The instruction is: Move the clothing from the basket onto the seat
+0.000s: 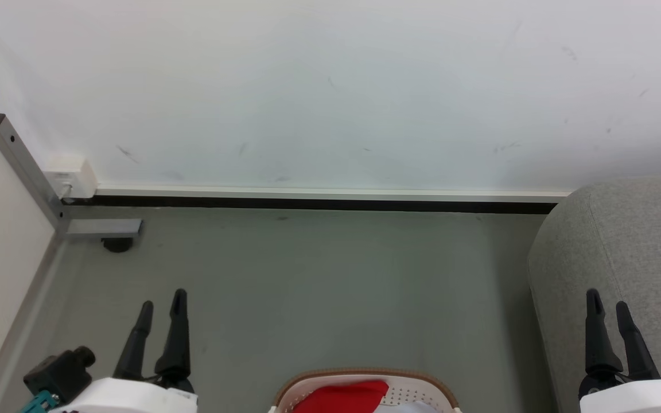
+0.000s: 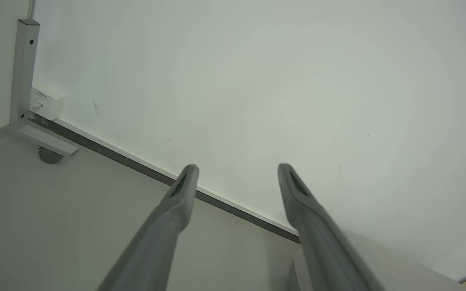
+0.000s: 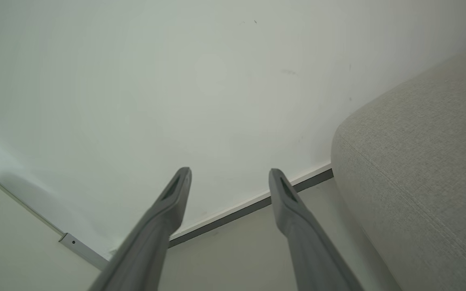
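Observation:
The white basket with a brown rim [image 1: 365, 374] peeks in at the bottom middle of the head view. Red clothing [image 1: 342, 397] lies in it, with a pale piece [image 1: 416, 407] beside it at the frame edge. The grey woven seat [image 1: 623, 246] bulges in at the right, and also shows at the right of the right wrist view [image 3: 419, 161]. My left gripper [image 1: 162, 303] stands open at the lower left, left of the basket, holding nothing [image 2: 237, 169]. My right gripper [image 1: 609, 303] stands open in front of the seat, nothing between its fingers [image 3: 229, 173].
A white wall [image 1: 330, 86] with a dark baseboard [image 1: 307, 202] runs across ahead. A grey metal post and foot bracket [image 1: 26, 172] with a small white box [image 1: 72, 175] sit in the left corner. Grey floor [image 1: 319, 287] lies between the grippers and the wall.

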You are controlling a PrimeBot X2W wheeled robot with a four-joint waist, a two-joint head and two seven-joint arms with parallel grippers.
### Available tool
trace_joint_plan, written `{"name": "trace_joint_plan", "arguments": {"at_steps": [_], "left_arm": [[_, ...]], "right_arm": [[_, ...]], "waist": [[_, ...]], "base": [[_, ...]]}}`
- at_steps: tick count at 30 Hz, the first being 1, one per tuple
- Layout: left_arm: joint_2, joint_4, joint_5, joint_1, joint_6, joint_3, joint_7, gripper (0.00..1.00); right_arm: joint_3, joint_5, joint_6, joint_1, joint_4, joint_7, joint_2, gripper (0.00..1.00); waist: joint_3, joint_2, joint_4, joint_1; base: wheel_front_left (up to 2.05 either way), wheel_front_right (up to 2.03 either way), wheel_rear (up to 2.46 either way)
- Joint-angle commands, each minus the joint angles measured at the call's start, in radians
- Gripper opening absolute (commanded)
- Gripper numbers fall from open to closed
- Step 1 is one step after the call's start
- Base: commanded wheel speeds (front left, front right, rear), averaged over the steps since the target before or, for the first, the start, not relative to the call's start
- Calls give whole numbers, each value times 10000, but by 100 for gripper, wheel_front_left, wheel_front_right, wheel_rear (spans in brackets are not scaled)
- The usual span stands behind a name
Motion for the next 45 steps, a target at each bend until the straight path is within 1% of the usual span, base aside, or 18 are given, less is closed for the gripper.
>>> {"name": "trace_joint_plan", "arguments": {"at_steps": [1,9,21,30,45], "left_arm": [[116,-118,370,-13,31,-31,-94,100],[233,-223,1205,4,178,-292,-307,100],[288,-280,2318,82,226,-513,-622,100],[263,-202,3101,113,188,-569,-816,100],[198,-266,4296,190,-9,-600,-1141,100]], "right_arm": [[6,-319,-10,-120,-53,-92,-111,100],[41,-1511,-11,-181,124,-309,-119,100],[162,-2785,-13,-188,443,-618,-129,100],[169,-3333,-15,-284,796,-829,-134,100],[236,-3997,-17,-293,788,-1139,-140,100]], "waist": [[-3,-1,-1,0],[-14,-1,-43,0],[-62,-1,-78,0],[-69,-1,-126,0],[-98,-1,-195,0]], "base": [[0,0,0],[0,0,0],[0,0,0],[0,0,0],[0,0,0]]}}
